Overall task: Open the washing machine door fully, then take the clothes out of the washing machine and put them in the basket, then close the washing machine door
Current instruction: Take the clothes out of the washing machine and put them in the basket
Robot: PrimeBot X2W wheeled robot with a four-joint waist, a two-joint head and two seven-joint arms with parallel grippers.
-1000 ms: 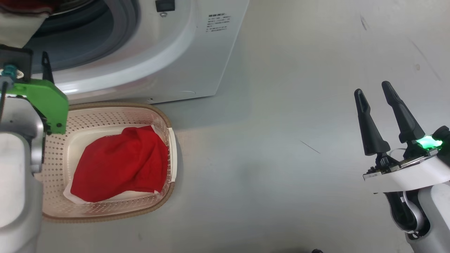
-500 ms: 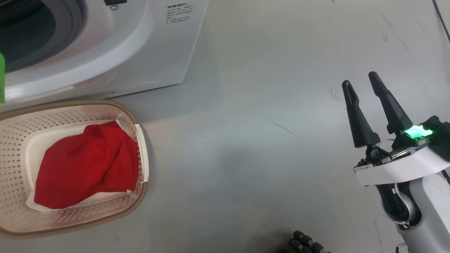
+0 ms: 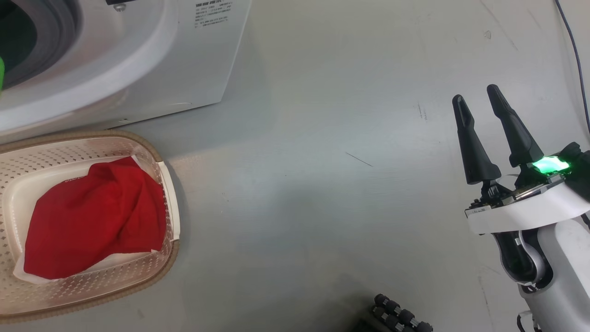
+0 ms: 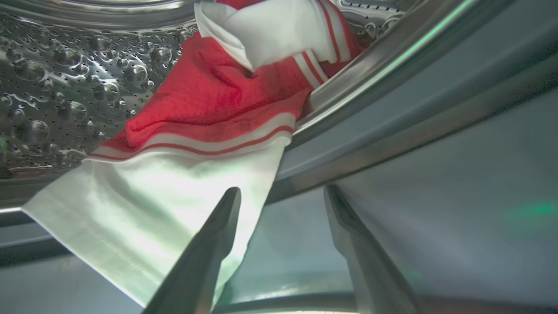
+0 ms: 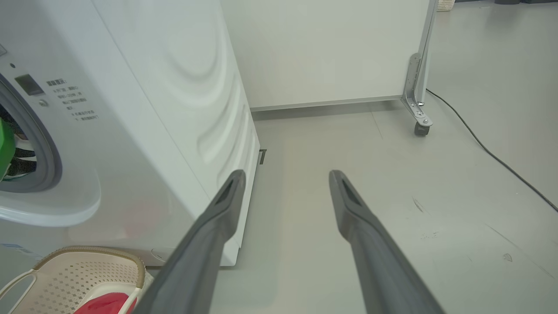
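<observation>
**Left gripper [image 4: 282, 189].** The two fingers are spread, and nothing is clamped between them. In the left wrist view, one finger [image 4: 205, 248] overlaps the loose white end of the clothes [image 4: 209, 100]. You cannot tell whether it touches the cloth. The gap between the fingers faces the grey door seal [image 4: 392, 113], not the fabric.

**Ahead of the fingertips.** The red, white-striped garment lies in the drum [image 4: 52, 65]. Its white end hangs out over the steel drum lip [image 4: 362, 65], toward the fingers.

**Right gripper [image 3: 476, 93].** The fingers are parted and hold nothing. The gripper hangs over bare floor [image 3: 299, 207], well apart from the washing machine [image 3: 193, 60] and the basket [image 3: 69, 150]. A cable [image 3: 576, 69] runs along the floor beyond it.

**Basket.** It stands just below the machine front and already holds a red garment [image 3: 92, 221]. Judge the task as partly done: at least one item is left in the drum.

**Faults to guard against**

- *Empty or thin grip.* As aligned, closing may catch only the cloth edge or nothing. Shift the fingers so the cloth sits between them before you close.
- *Slip during withdrawal.* A grip on the hem alone may let go once the weight of the garment comes on.
- *Snagging.* The fabric bends over the drum lip, and a straight pull may drag it against the lip or the seal.
- *Missed drop.* A trailing end may land on the floor beside the basket, so lift the garment clear before you release.
</observation>
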